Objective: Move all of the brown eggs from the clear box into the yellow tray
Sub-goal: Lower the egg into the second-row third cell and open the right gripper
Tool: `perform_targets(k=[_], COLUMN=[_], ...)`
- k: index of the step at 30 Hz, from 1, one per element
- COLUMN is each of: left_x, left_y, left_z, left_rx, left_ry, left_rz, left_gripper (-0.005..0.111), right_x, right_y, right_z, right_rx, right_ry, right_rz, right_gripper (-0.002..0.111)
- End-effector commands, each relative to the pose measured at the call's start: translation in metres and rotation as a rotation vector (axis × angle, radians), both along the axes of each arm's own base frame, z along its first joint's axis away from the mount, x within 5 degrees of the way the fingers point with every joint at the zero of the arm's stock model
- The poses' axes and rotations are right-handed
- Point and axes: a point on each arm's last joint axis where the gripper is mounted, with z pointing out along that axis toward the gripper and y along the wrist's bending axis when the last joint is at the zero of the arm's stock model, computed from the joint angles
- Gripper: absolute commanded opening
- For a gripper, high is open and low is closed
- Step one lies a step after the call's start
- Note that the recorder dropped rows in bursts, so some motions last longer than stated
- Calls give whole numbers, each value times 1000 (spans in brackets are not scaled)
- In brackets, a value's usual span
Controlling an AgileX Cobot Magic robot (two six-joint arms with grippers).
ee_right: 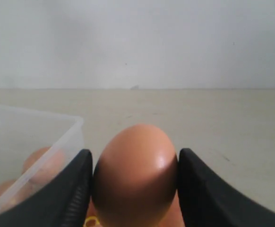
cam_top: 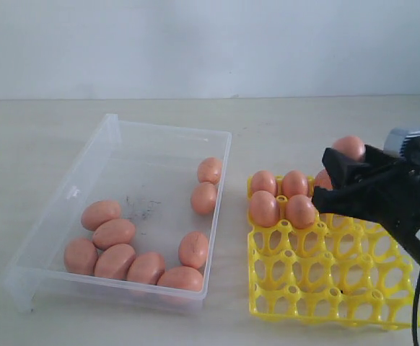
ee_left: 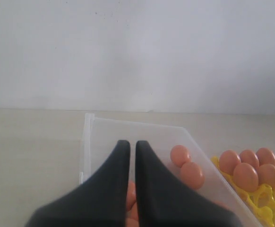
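Note:
The clear box (cam_top: 109,133) lies at left and holds several brown eggs (cam_top: 114,233), most of them along its near edge and two at its far right corner (cam_top: 209,171). The yellow tray (cam_top: 325,281) sits to its right, with several eggs (cam_top: 263,208) in its two back rows. My right gripper (cam_top: 351,155) hangs over the tray's back right, shut on one brown egg (ee_right: 135,175). My left gripper (ee_left: 129,143) is shut and empty in front of the box (ee_left: 88,142). It is out of the exterior view.
Box and tray rest on a pale tabletop (cam_top: 304,122) with a white wall behind. The tray's two front rows (cam_top: 318,295) are open cups. Dark specks (cam_top: 141,205) mark the box floor.

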Motion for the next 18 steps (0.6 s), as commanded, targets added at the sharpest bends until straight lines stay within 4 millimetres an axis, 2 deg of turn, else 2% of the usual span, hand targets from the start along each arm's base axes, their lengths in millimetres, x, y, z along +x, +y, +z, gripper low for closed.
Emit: perform_targets(k=[1,8,18], left_x=[0,0,0], left_y=[0,0,0], left_z=[0,0,0], left_rx=[-11,-11,-11], left_ry=[0,0,-1], left_rz=[-9,-9,-9], left_gripper=[4,4,4], right_x=[1,2,4], right_y=[3,3,-5], right_z=[-17,-41,-49], right_rx=[-32,-52,-60], right_ry=[35,137,169], right_rz=[35,30,-68], right_gripper=[0,0,0])
